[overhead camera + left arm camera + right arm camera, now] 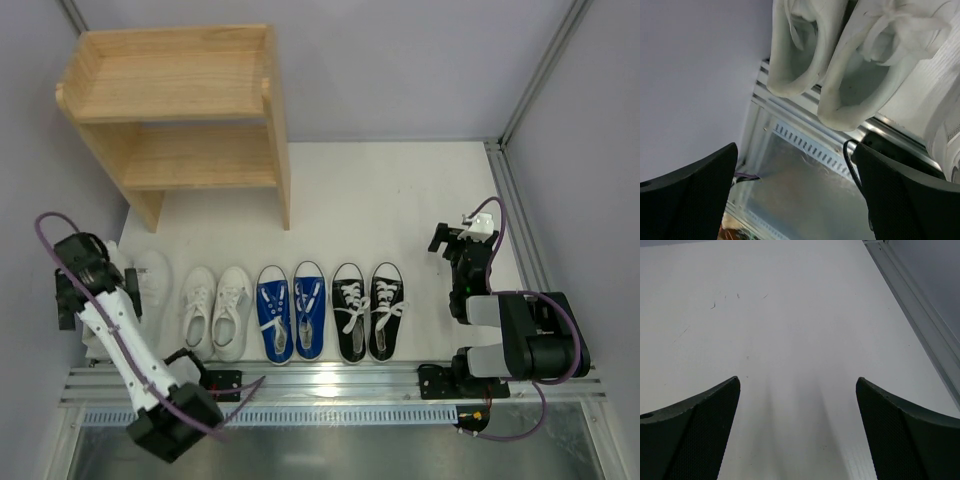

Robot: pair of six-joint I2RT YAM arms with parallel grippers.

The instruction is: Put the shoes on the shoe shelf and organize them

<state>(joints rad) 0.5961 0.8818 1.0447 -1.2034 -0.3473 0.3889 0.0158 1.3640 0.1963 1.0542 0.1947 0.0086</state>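
Overhead, white tabletop (400,200), grey walls (400,70), shoes (275,322) beside aluminium rail (330,378)

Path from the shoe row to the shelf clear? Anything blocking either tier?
Nothing visible. Only bare table lies between the shoes and the shoe shelf, and both tiers look empty. The left gripper hovers open by the leftmost white pair, off that path.

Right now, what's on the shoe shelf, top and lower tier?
Nothing shows on the shoe shelf: the top tier and the lower tier are bare wood. The lower tier's back is in view below the top tier.
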